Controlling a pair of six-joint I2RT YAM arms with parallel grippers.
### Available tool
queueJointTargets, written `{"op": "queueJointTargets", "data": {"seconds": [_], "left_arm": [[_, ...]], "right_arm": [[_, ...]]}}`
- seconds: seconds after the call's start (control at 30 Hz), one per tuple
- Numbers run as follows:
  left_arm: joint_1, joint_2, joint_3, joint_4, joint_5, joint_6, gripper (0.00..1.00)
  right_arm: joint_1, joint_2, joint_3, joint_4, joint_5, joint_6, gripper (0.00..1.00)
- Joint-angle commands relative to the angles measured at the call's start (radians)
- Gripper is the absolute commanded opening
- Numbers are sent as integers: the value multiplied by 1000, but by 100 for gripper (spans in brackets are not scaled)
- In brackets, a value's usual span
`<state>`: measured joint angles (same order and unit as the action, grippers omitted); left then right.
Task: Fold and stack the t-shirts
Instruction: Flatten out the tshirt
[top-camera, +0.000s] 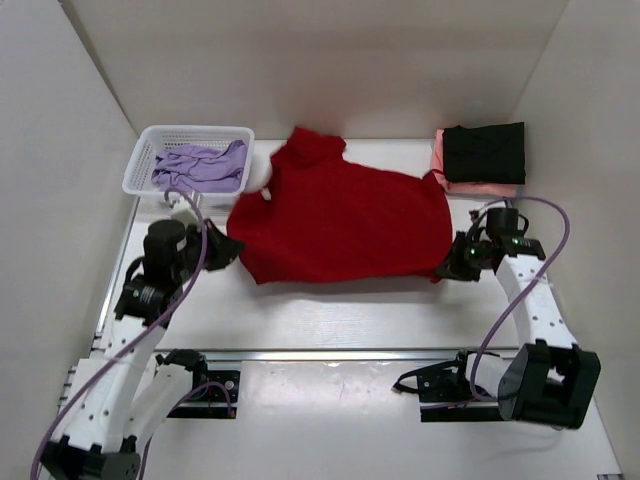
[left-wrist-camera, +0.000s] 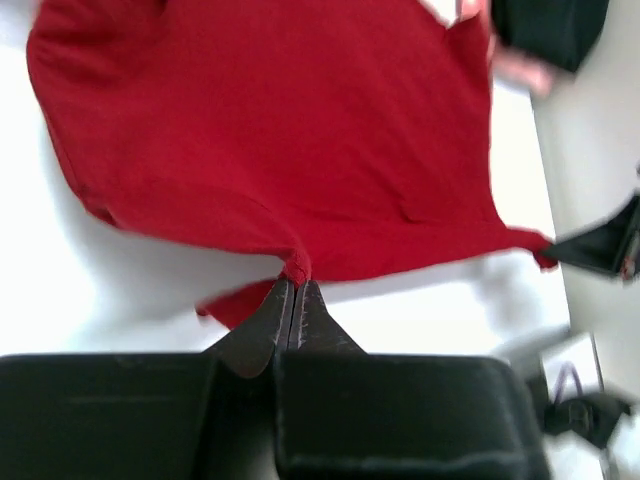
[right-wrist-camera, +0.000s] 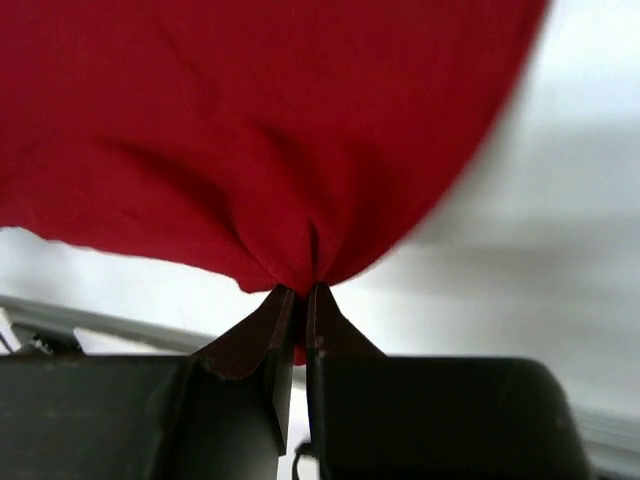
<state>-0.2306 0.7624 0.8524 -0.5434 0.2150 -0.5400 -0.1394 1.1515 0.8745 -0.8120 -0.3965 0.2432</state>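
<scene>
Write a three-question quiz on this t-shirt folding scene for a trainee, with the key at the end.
1. True or false: the left gripper and the right gripper are each shut on an edge of the red t-shirt.
2. What lies in the white basket? A) the red t-shirt B) the lavender t-shirt C) nothing
3. Fill in: at the far right, the folded black t-shirt lies on the ___ t-shirt.
Key: 1 true; 2 B; 3 the salmon pink t-shirt.
</scene>
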Motion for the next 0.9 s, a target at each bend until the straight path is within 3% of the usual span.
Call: {"op": "queueJointTargets", "data": {"seconds": [0.0, 0.23, 0.4, 0.63, 0.77, 0.87], "left_arm": [[-27, -115, -88, -139, 84, -35, 0], [-7, -235, -210, -253, 118, -89, 0], [3, -152, -194, -178, 75, -75, 0], [51, -49, -49, -155, -58, 8, 0], [40, -43, -50, -205, -26, 20, 0], [39, -96, -67, -204, -74, -3, 0]], "right_arm": [[-35, -58, -87, -80, -42, 16, 0], [-69, -91, -164, -268, 22, -13, 0], [-71, -110, -212, -317, 47, -18, 0], [-72, -82, -43, -443, 227, -4, 1], [-88, -26, 64, -455, 374, 19, 0], [-106, -19, 118, -434, 351, 21, 0]]}}
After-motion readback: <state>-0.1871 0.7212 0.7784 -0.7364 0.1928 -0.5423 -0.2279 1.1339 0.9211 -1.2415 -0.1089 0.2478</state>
